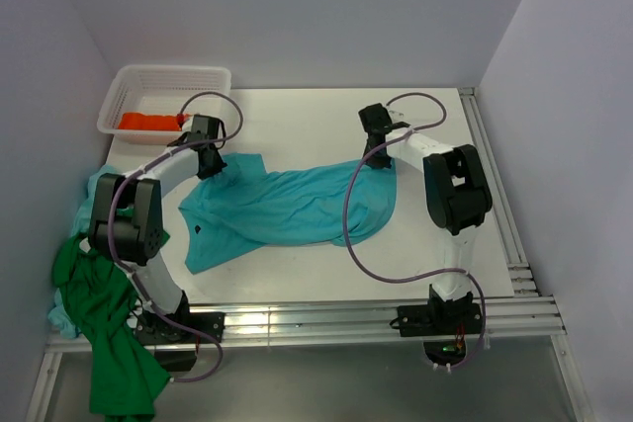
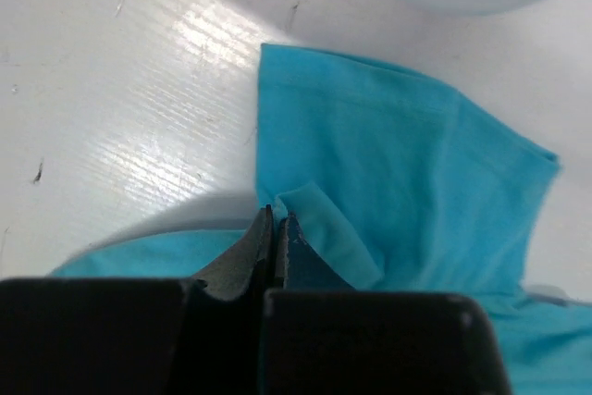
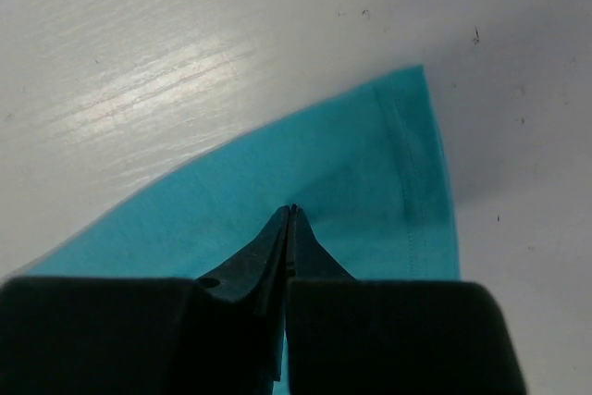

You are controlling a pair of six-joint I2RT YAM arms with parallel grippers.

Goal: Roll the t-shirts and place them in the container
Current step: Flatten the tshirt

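Top external: the turquoise t-shirt (image 1: 297, 207) was spread mid-surface (image 1: 297, 121), long axis 9-to-3 o'clock, body sagging toward 6. At the 9 o'clock end the left pincer (image 1: 210, 158) was clamped tight on a raised fold. At the 3 o'clock end the right pincer (image 1: 379, 153) was closed empty just over the cloth by the hem corner. Only the 9 o'clock end was held, by its nearer arm. Roll travel was judged to run 12–6, square to that axis.
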